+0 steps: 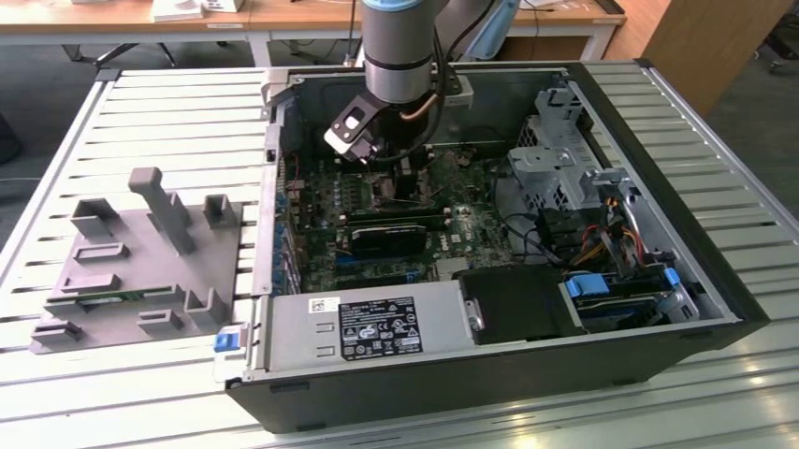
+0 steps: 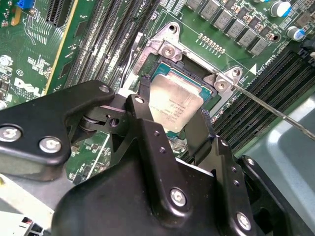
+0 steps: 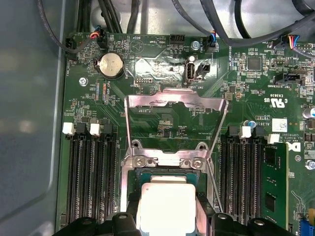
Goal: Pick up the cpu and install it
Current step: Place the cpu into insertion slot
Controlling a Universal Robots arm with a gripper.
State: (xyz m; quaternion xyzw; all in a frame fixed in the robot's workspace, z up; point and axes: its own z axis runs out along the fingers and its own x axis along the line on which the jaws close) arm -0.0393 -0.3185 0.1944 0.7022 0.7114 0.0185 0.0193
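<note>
End effector closed to chip width. Its two black fingers press on opposite edges of the cpu, which lies between them, silver top up, within the socket frame directly under the end effector. Seated or just above the socket: cannot tell. Load plate hinged open, standing just beyond the fingertips; thin lever rod to one side. Memory slots flank the socket on the green motherboard. In the exterior view the arm stands in an open computer case lying on a slatted metal bench. Grey fixture blocks sit well apart from the end effector, toward the exterior view's left. Wooden desks behind.
</note>
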